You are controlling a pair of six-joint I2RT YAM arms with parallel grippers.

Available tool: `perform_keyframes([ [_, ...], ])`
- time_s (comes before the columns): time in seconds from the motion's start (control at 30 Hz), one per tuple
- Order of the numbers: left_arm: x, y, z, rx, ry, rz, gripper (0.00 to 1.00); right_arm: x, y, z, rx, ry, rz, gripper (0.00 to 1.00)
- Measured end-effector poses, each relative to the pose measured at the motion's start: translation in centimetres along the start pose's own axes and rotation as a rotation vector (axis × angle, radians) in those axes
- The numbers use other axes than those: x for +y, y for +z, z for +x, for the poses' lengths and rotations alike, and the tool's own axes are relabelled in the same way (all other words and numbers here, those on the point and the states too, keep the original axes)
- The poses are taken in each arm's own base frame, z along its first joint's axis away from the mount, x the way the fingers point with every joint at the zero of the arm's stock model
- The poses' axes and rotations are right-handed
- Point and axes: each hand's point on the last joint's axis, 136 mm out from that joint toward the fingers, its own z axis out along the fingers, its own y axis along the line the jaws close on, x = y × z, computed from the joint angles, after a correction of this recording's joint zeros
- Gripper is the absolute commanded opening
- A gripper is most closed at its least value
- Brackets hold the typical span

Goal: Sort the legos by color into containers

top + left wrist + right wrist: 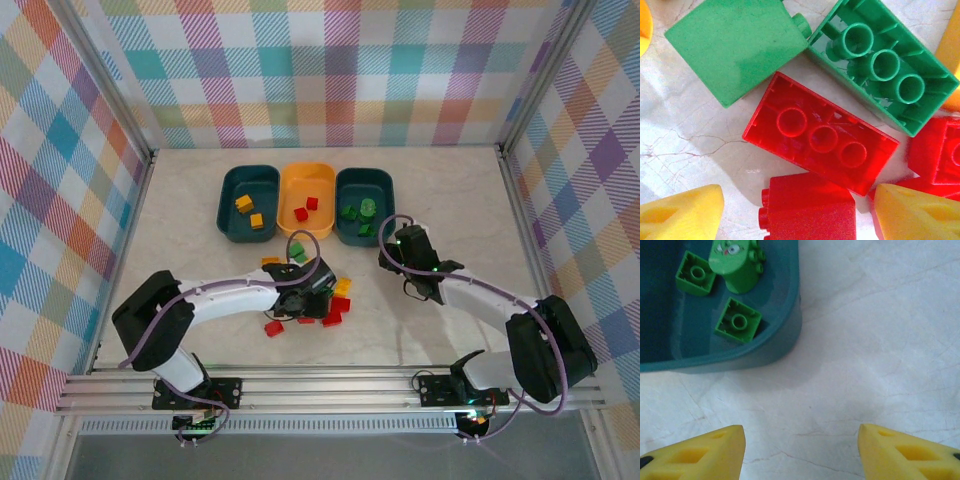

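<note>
Two sides of the red brick [822, 135] lying with its studs to the left are where I am aiming my released left pincer [797, 212]: light, stiff, likely slippery.

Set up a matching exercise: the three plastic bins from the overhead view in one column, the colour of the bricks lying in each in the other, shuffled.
Column 1
1. left dark teal rounded plastic bin
2. middle orange-yellow rounded plastic bin
3. right dark teal rounded plastic bin

Column 2
A. green plastic bricks
B. yellow plastic bricks
C. red plastic bricks

Pairs: 1-B, 2-C, 3-A
</note>
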Motion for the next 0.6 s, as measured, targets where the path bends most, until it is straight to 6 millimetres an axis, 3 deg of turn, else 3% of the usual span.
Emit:
perform_keyframes([
  [0.23,-0.3,1.4,1.0,0.02,0.017,-0.042,0.6,0.2,0.0,-0.4,-0.018,0.021,-0.008,0.61],
  [0.6,0.1,0.8,0.3,-0.01,0.037,-0.068,0.28,0.1,0.4,-0.2,-0.011,0.02,0.002,0.61],
])
